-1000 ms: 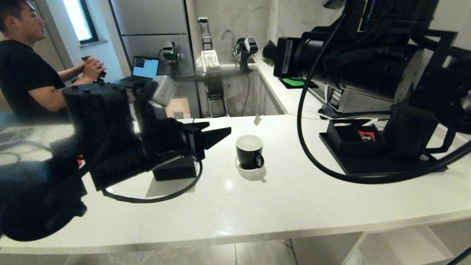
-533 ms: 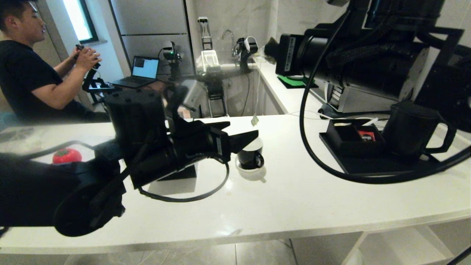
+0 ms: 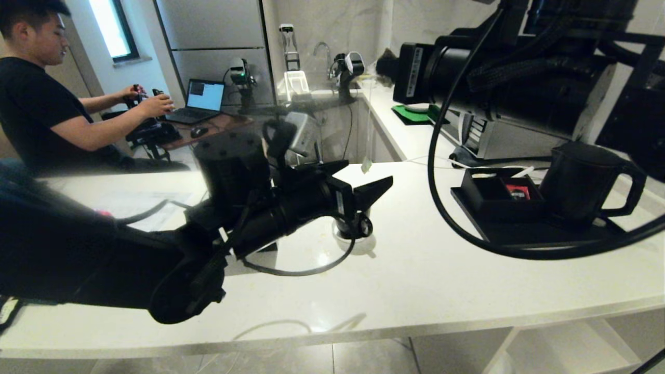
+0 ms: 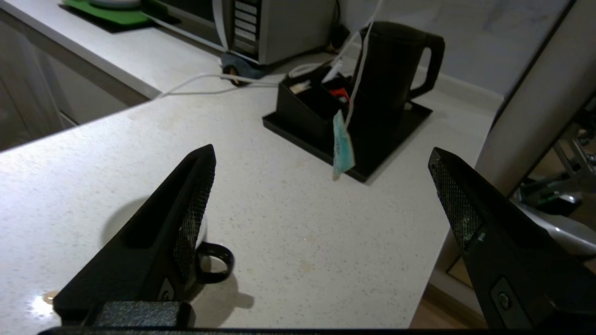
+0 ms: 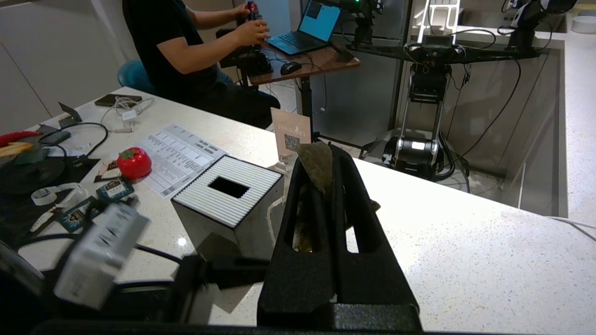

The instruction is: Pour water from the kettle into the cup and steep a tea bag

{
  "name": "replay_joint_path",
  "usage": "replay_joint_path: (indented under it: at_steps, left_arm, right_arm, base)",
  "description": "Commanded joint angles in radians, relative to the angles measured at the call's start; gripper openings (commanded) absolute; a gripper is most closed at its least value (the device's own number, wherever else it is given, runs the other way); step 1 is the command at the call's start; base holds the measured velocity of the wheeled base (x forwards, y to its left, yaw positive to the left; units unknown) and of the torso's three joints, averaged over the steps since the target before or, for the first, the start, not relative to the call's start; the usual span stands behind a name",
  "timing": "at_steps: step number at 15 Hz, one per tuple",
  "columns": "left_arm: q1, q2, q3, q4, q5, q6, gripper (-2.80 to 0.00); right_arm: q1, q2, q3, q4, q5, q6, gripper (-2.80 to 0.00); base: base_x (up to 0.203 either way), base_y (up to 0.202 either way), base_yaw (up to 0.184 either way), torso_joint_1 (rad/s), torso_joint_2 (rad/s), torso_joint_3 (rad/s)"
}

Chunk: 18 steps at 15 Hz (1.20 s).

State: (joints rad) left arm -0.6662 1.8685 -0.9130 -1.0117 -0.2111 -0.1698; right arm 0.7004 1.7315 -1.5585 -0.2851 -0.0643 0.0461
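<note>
a: where's the tea bag (image 3: 366, 165)?

b: in my right pincer, its tag hanging by the string just above centre of the head frame, past my left pincer (image 3: 363, 184), clear of it. the cup (image 3: 354, 226) sits on its saucer under those fingers, mostly hidden.

a: pincers?

b: left one spread wide, holding nothing. my right pincer (image 5: 333, 163) is pressed together on the brownish tea bag.

a: kettle (image 3: 581, 182)?

b: right side, on the black tray (image 3: 519, 234).
</note>
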Motion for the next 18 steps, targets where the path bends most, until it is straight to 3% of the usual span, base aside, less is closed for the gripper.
replay_joint_path:
  at_steps: [1, 18]
  left_arm:
    - [-0.009, 0.031, -0.004, -0.011, -0.003, 0.000, 0.00]
    - [-0.007, 0.086, -0.107, -0.018, -0.005, 0.000, 0.00]
  right_arm:
    - [0.001, -0.003, 0.000, -0.003, 0.000, 0.000, -2.80]
    - [0.001, -0.033, 0.054, -0.008, 0.000, 0.001, -2.80]
  base:
    - [0.000, 0.000, 0.000, 0.000, 0.00, 0.000]
    - [0.000, 0.000, 0.000, 0.000, 0.00, 0.000]
